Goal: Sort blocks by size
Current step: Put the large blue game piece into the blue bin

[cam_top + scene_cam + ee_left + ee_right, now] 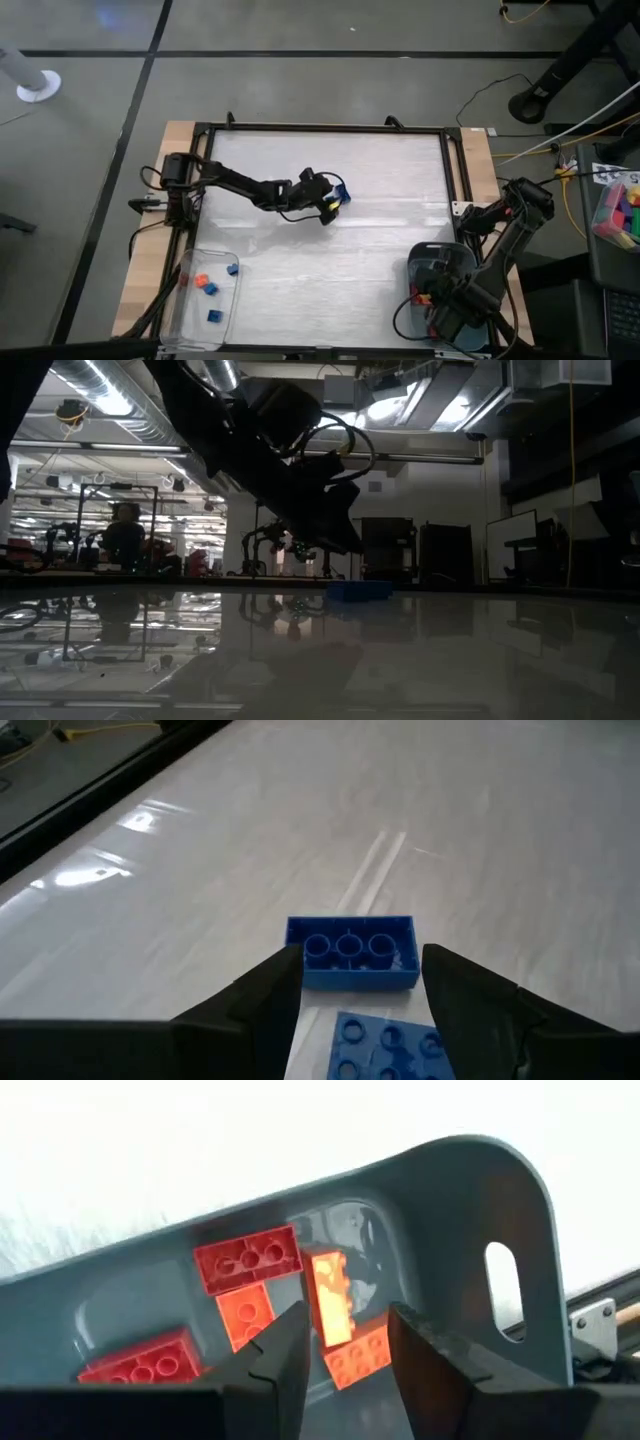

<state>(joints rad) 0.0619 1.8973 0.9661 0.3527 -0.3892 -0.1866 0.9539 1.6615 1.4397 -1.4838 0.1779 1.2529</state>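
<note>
Step in hand, by my read: the left arm is going for the last loose bricks mid-table. The table [380, 250] is a big pale glossy sheet in a dark frame on a wooden base, w/ grey floor and dark tape lines around it. The low view shows a dim workshop behind, w/ ceiling strip lights and a person seated far off.

The right arm is moving at the near right corner over the grey bin [520, 1200], which holds red and orange long bricks [250, 1260]. The right gripper [350, 1350] hangs just above them, fingers apart, holding nothing.

The clear tray [190, 320] at the near left corner holds a few small square bricks [207, 288], blue and orange.

The left gripper [360, 990] sits near table centre, fingers apart, w/ a long blue brick [352, 952] lying between the tips, hollow underside facing the camera. A second blue brick [385, 1045] lies closer in, partly hidden.

Next move likely needs: drop a bit, close squarely on the long brick's sides, lift clear of the other one; being long, it prob. belongs in the grey bin.
</note>
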